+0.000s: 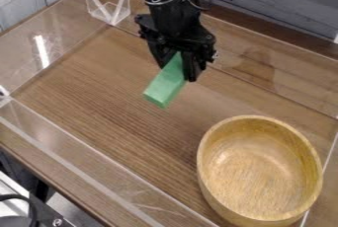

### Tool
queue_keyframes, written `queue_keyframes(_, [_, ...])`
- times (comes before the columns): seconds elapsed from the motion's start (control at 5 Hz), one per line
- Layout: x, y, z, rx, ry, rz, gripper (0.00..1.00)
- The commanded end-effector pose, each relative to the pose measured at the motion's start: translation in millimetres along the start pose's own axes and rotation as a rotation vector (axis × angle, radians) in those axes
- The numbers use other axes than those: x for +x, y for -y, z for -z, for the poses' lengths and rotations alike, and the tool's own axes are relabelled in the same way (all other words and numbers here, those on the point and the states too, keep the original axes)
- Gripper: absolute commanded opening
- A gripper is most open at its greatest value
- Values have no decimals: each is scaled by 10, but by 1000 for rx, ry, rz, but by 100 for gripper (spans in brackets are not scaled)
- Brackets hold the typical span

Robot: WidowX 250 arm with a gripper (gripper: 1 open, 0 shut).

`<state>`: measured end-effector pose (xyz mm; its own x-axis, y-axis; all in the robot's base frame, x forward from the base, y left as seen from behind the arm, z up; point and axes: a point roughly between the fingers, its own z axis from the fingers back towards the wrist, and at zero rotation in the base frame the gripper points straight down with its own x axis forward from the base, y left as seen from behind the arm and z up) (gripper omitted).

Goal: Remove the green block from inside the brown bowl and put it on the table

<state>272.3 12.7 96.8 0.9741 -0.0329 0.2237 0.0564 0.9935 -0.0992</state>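
Green block — in hand

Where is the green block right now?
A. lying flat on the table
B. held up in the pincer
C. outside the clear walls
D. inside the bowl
B: the pincer is shut on the top of the green block, which hangs tilted over the table, and the bowl is empty.
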Motion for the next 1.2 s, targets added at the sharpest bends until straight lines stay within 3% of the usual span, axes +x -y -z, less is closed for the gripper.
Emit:
queue_keyframes(0.0, [76, 48, -80, 1, 47, 21, 0])
queue_keyframes(1.0, [36, 154, -142, -8, 92, 47, 0])
